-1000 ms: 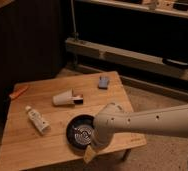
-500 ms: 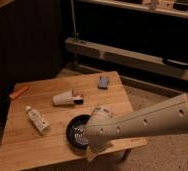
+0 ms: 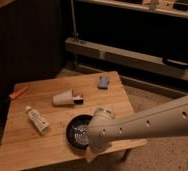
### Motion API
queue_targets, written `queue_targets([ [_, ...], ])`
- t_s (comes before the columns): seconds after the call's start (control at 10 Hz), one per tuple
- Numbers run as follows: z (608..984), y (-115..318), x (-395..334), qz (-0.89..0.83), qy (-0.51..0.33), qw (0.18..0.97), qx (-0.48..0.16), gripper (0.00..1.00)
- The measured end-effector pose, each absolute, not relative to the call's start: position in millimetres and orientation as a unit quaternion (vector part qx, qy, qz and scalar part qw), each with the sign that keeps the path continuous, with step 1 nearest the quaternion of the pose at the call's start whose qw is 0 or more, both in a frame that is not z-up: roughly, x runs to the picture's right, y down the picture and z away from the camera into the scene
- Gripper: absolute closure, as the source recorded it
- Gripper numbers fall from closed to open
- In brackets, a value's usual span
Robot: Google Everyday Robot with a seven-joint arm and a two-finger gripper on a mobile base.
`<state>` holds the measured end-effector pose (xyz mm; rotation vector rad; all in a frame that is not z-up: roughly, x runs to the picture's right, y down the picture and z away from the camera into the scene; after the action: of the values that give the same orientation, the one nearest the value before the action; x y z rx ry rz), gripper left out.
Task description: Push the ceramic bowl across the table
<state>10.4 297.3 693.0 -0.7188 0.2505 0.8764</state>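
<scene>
Hanging over the near edge of the table [image 3: 22, 150], the gripper [image 3: 94, 151] sits at the near-right rim of the ceramic bowl [image 3: 78, 131], its jaws spread wide; whether it touches the rim cannot be told. The white arm [image 3: 152, 124] reaches in from the right. The bowl stands upright near the table's front edge. Left of it lies a white tube [image 3: 37, 120]. Farther back a white cup [image 3: 63, 98] lies tipped on its side, an orange object [image 3: 18, 92] rests at the left edge, and a small blue-grey object [image 3: 103, 82] lies near the far corner.
</scene>
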Motion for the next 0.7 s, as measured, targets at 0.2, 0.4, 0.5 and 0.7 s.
queue_targets([
  [0.2,694,300,7,0.399,0.119,0.849,-0.326,0.26],
  [0.4,697,305,8,0.392,0.134,0.859,-0.299,0.26],
  [0.5,701,307,10,0.392,0.140,0.862,-0.290,0.26],
  [0.7,709,309,18,0.402,0.146,0.858,-0.283,0.26],
])
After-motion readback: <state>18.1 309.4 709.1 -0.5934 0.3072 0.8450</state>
